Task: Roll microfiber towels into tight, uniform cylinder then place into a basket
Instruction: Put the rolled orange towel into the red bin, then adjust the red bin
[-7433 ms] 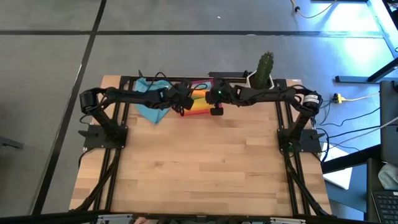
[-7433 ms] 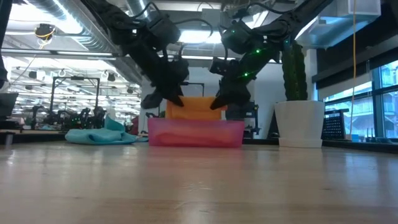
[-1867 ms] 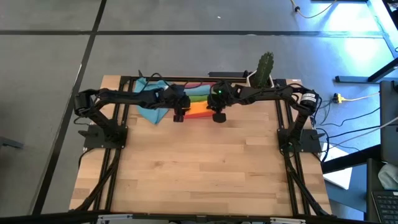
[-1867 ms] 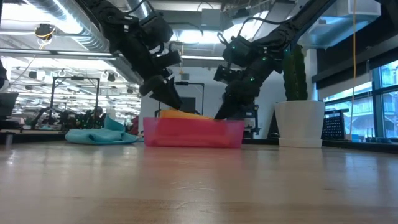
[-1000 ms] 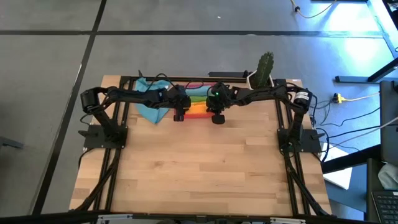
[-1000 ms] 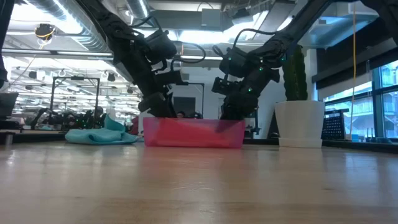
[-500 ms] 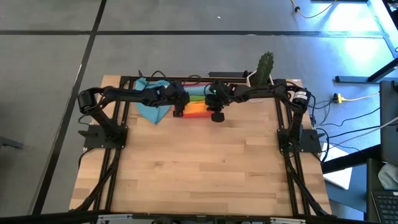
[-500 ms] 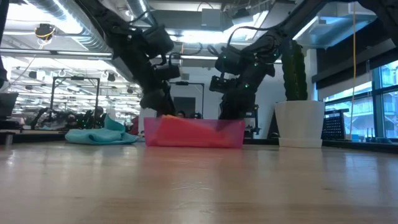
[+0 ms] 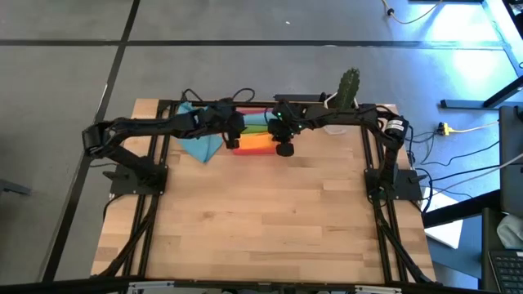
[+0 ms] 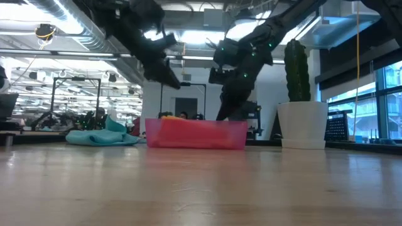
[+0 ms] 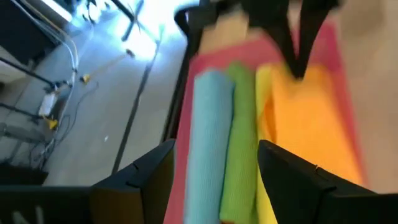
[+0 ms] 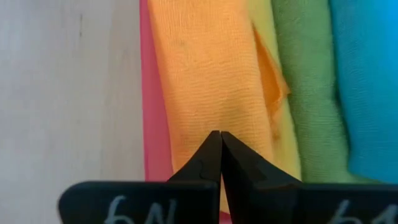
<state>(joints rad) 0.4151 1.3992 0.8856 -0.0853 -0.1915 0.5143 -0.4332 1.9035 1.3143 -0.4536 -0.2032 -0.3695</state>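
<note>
Your small shallow red plastic basket (image 9: 255, 140) sits at the far edge of the light wooden table (image 9: 261, 220), approx. centre, just left of the white pot w/ the green cactus (image 9: 346, 90). Inside it you've got four rolled microfiber towels side by side: orange roll (image 12: 202, 81) nearest the table's open side, then yellow roll (image 12: 264, 37), green roll (image 12: 305, 81) and teal-blue roll (image 12: 367, 81) toward the far edge. The orange one has a loose flap sticking out over the yellow.

Your left gripper (image 11: 214, 168) hangs above the basket's left end, fingers partly open, nothing between them; its wrist view looks down along the rolls. In the low view it sits clear above the basket rim.

Your right gripper (image 12: 220, 146) is over the basket's right end, fingers pressed together to a point, tip right over the orange roll near the basket's near wall; can't tell if it touches the cloth.

One more loose, crumpled teal-blue microfiber cloth (image 9: 198, 140) lies on the table just left of the basket, unrolled, partly under the left arm.
</note>
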